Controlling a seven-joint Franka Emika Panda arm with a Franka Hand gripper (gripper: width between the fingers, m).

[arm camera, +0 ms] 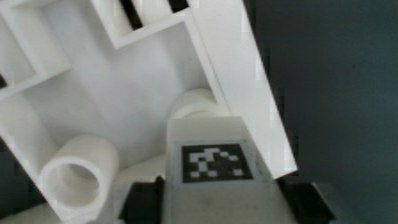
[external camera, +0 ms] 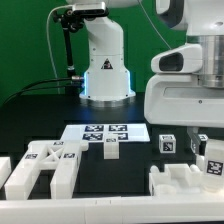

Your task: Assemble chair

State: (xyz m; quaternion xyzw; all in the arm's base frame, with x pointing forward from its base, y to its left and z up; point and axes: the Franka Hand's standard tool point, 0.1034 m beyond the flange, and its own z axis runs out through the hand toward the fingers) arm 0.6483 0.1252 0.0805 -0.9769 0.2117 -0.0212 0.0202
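The black table point(external camera: 30, 115) has its widest open room in the back half. Between the robot base point(external camera: 105, 65), which stands near the back edge, and the marker board point(external camera: 105, 131) in the middle, the surface is bare. Toward the front edge the room becomes narrow. A ladder-like frame point(external camera: 45, 170) of the chair lies flat near the front left corner. A blocky white part point(external camera: 185, 182) with a notched upper edge sits near the front right corner. Just behind that part stand small cubes point(external camera: 168, 143) with tags. One small block point(external camera: 110, 149) stands at the front edge of the marker board, apart from the frame and from the cubes. The thick white link of the arm point(external camera: 190, 85) hangs over the right side of the table and hides the surface under it. From the exterior view I can make out the end effector at the far right edge.

In the wrist view the gripper point(arm camera: 222, 197) has one dark finger on each side of a white tagged part point(arm camera: 217, 160), so this part lies directly between the jaws, with its tag facing the camera. The fingers point(arm camera: 135, 200) are at its sides, and they press it already. A short round tube point(arm camera: 75, 178) with an open end lies just beside the tagged part. Beyond them lies a slotted panel point(arm camera: 107, 60), and along its long straight edge the dark table is free.
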